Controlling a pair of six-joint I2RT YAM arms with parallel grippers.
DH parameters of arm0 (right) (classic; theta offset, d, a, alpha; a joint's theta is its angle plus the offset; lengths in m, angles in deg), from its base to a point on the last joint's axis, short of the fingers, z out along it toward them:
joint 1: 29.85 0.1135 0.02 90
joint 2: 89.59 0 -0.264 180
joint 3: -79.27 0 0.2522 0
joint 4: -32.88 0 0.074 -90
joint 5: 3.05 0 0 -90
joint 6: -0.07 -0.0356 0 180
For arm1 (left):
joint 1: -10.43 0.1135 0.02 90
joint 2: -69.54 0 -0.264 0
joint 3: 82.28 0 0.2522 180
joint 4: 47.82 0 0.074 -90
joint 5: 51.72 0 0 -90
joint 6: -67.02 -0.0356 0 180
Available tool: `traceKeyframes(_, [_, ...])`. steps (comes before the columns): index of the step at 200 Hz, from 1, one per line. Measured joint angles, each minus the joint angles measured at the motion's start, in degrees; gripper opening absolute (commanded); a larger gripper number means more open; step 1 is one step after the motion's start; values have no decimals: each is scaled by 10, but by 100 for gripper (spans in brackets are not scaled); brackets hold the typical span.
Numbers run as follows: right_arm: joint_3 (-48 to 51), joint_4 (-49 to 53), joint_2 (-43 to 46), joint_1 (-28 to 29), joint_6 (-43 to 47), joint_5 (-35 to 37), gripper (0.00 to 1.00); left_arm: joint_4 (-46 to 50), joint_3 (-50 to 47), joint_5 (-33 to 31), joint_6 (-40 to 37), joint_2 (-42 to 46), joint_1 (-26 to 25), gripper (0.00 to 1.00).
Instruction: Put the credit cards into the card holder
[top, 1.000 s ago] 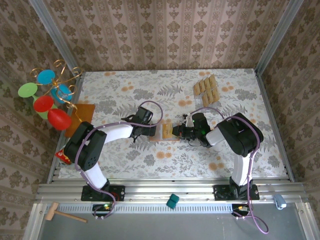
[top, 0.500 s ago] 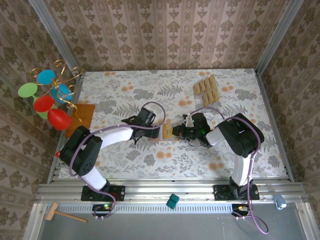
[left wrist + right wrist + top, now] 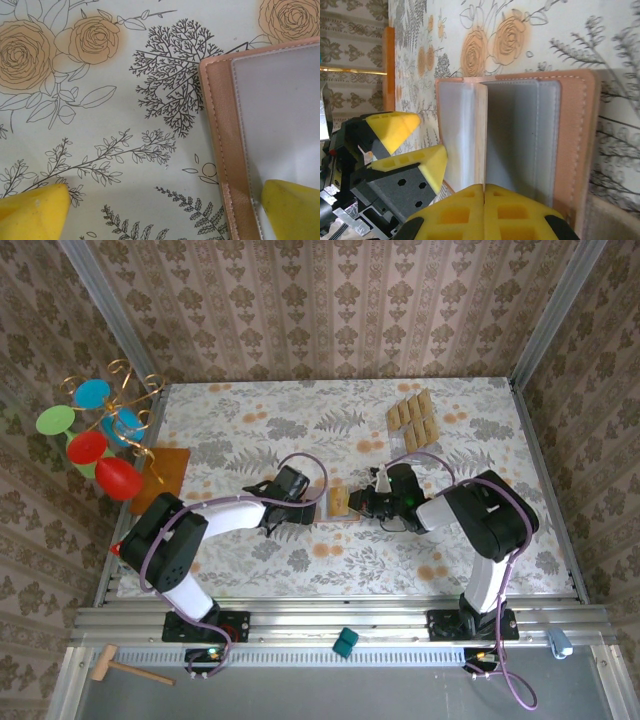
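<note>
The card holder (image 3: 335, 515) lies open on the flowered table, salmon leather rim (image 3: 570, 140) round grey pockets. My right gripper (image 3: 484, 192) is shut on one tan credit card (image 3: 480, 130), held edge-on over the grey lining near the fold; whether it sits in a pocket I cannot tell. My left gripper (image 3: 162, 215) is open at the holder's left edge (image 3: 220, 125), one yellow fingertip (image 3: 295, 207) over the lining, the other (image 3: 30, 212) over bare table. Several more credit cards (image 3: 412, 418) lie in rows at the back right.
An orange-brown mat (image 3: 165, 468) and a wire ornament with coloured discs (image 3: 95, 435) stand at the left edge. A wooden mallet (image 3: 125, 668) and a teal block (image 3: 345, 642) lie on the rail in front of the arm bases.
My left gripper has shifted a little nearer, up to the holder's left edge. The right gripper has stayed shut on the card, almost in place.
</note>
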Motion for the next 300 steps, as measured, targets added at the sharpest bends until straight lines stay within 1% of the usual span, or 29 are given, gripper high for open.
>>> traceKeyframes(97, [24, -13, 1, -11, -4, 3, 0, -14, -13, 0, 5, 9, 0, 100])
traceKeyframes(133, [24, -11, 22, -11, -5, 2, 0, -13, -13, 0, 7, 10, 1, 100])
traceKeyframes(186, [19, -12, 39, 4, -4, 3, 0, -18, -16, 0, 8, 10, 0, 100])
traceKeyframes(251, [16, -96, -18, 11, -23, 3, 0, -18, -16, 0, 9, 10, 0, 100])
traceKeyframes(300, [16, -119, -28, 11, -33, 3, 0, -18, -16, 0, 9, 10, 0, 100])
